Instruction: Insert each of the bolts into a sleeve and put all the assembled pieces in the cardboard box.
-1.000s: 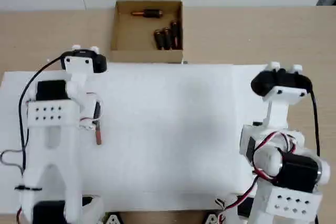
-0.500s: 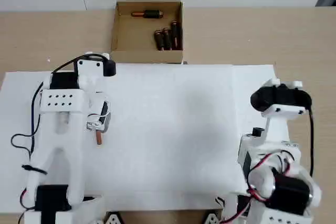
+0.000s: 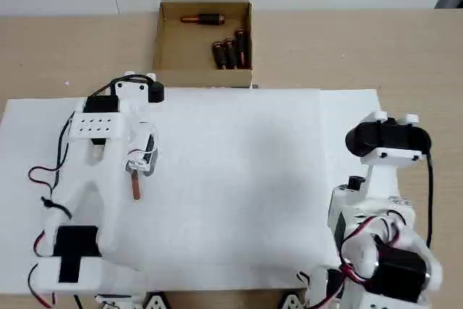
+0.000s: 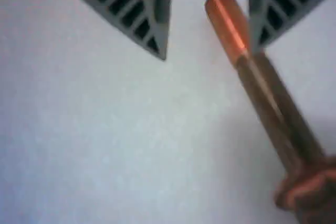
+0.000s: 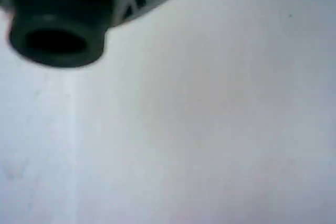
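Left gripper [image 4: 207,45] swung right, now with the bolt [image 4: 262,93] under its right finger — jaws wide, nothing gripped | next: close on it

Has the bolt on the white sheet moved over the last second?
No. The bolt lies at the same spot on the white sheet, just as far from the cardboard box.
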You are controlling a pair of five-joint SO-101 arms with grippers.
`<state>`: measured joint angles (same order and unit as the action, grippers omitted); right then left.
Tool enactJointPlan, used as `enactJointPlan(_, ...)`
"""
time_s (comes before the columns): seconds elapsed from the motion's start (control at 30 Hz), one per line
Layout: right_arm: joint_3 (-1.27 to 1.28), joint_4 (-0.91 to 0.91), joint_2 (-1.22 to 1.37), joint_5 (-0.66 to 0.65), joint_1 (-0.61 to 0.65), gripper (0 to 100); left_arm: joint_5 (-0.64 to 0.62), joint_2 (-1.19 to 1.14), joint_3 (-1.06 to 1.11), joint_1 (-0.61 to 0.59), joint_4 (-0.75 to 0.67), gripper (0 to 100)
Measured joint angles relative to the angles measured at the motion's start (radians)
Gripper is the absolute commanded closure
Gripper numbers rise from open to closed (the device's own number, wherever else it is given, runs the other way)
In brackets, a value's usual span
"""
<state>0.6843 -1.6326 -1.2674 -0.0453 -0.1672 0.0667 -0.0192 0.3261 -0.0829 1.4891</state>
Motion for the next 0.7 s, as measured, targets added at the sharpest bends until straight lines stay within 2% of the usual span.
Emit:
enactJointPlan(0.33, 0.000, 0.000, 0.000, 0.000, 0.000, 99.5, 0.046, -0.084, -0.074, -0.117, -0.038, 90)
enactJointPlan(0.7, 0.000, 0.000, 0.000, 0.000, 0.000, 99.5, 0.071, -0.150, -0.104, -0.118, -0.040, 90)
